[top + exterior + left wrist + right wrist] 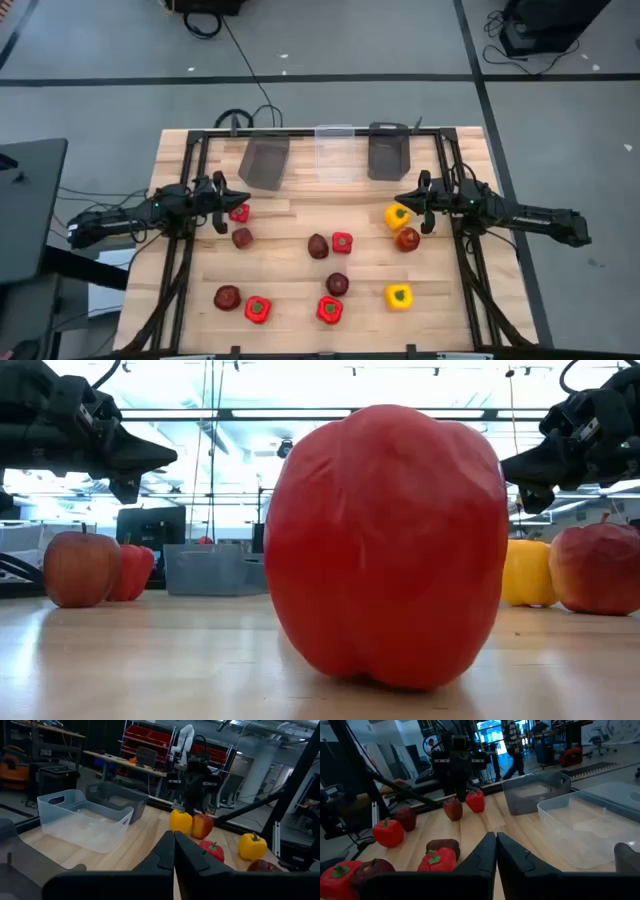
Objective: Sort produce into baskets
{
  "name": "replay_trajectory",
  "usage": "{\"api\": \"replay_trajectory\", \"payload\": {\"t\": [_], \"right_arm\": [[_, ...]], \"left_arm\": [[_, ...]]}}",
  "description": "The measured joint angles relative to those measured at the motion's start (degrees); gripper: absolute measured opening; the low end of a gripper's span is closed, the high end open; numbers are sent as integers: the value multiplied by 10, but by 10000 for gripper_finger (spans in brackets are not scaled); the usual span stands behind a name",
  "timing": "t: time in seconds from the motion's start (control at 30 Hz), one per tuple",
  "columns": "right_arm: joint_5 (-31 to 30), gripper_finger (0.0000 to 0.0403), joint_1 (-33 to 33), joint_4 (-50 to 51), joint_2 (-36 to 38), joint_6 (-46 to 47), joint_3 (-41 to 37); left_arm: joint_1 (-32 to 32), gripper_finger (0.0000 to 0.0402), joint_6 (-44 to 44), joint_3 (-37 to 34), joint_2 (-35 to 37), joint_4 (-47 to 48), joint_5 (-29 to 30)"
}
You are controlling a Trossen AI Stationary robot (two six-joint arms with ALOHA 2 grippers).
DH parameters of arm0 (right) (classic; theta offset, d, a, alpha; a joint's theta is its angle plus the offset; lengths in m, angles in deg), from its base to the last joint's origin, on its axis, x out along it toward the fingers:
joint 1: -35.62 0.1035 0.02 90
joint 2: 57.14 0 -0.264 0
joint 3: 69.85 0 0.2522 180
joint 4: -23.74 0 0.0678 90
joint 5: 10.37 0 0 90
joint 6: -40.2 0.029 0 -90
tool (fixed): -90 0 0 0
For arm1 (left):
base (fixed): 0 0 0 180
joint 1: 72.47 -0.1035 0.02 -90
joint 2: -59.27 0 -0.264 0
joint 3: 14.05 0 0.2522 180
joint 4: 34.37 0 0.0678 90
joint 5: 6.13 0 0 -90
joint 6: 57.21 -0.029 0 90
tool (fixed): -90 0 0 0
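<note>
we look down on a wooden table (pixel 300 290) with three baskets in a row along its far edge: a dark grey basket (pixel 264 162) on the left, a clear basket (pixel 335 153) in the middle and another grey basket (pixel 388 151) on the right, none with any produce showing inside. the produce all lies loose on the table in front of them. the left pincer (pixel 236 198) hangs above the left side with its fingers pressed together and nothing between them, right by a red pepper (pixel 240 212) and a maroon fruit (pixel 242 237) just nearer us. the right pincer (pixel 403 201) is likewise closed and empty, hanging over the right side next to a yellow pepper (pixel 397 215) that touches a reddish fruit (pixel 407 239). near the middle of the table a dark fruit (pixel 318 246) sits against a red pepper (pixel 342 242), with another dark fruit (pixel 337 284) a little closer to the front. along the front edge we see a maroon fruit (pixel 227 297) beside a red pepper (pixel 258 310), a further red pepper (pixel 330 311) in the centre, and a second yellow pepper (pixel 398 297) to the right. in the low view that central red pepper (pixel 385 545) fills most of the picture, and both pincers hover well above the tabletop. in the right wrist view people stand in the room beyond the table.
</note>
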Motion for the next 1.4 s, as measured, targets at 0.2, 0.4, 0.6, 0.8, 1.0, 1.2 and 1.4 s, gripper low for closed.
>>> {"api": "replay_trajectory", "payload": {"t": [0.2,0.4,0.6,0.8,1.0,1.2,1.4], "right_arm": [[0,25,0,0,0,0,0],[0,25,0,0,0,0,0],[0,25,0,0,0,0,0],[0,25,0,0,0,0,0],[0,25,0,0,0,0,0],[0,25,0,0,0,0,0],[-52,25,0,-100,0,-8,0]], "left_arm": [[0,8,0,0,0,0,0],[0,8,0,0,0,0,0],[0,8,0,0,0,0,0],[0,8,0,0,0,0,0],[0,8,0,0,0,0,0],[0,8,0,0,0,0,0],[0,8,-1,0,0,-49,3]]}}
